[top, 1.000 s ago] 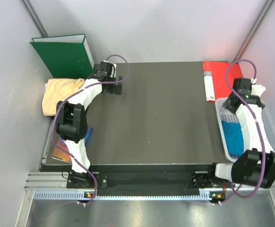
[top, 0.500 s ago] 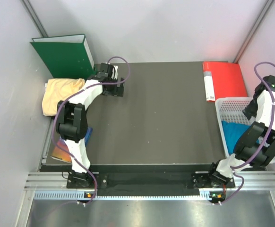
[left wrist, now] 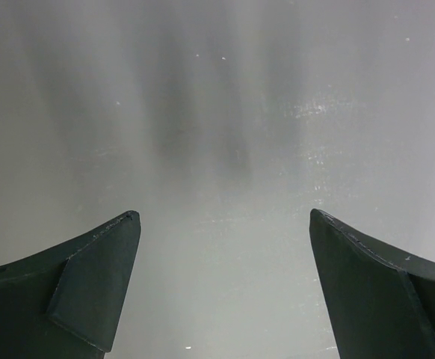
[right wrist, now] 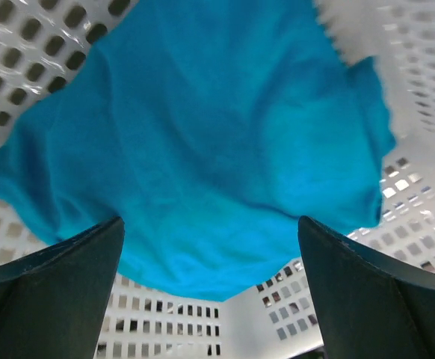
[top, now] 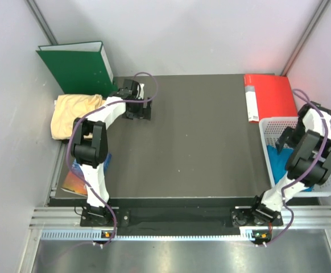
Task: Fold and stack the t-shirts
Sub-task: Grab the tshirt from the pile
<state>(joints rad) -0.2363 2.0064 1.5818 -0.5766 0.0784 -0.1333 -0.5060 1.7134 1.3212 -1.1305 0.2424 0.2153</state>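
Note:
The teal-blue t-shirt [right wrist: 202,142] lies crumpled in the white basket [right wrist: 225,321]. My right gripper [right wrist: 211,221] hangs open just above it, a finger on either side, touching no cloth. From above, the teal shirt [top: 278,163] shows partly under the right arm, whose gripper [top: 286,139] points into the basket [top: 272,126]. The pale yellow-orange t-shirt [top: 74,112] lies bunched at the table's far left edge. My left gripper [top: 137,109] is open over the dark table [top: 199,142] beside that shirt. In the left wrist view the left gripper [left wrist: 223,213] holds nothing over bare grey surface.
A green binder [top: 77,65] stands behind the yellow shirt. A red folder [top: 270,95] lies at the far right corner, next to the basket. A colourful flat item [top: 74,182] sits low beside the left arm. Grey walls close in on both sides.
The right arm swung outward to the right and then dropped its gripper into the basket over the teal shirt. The left gripper slid a little to the right along the far edge.

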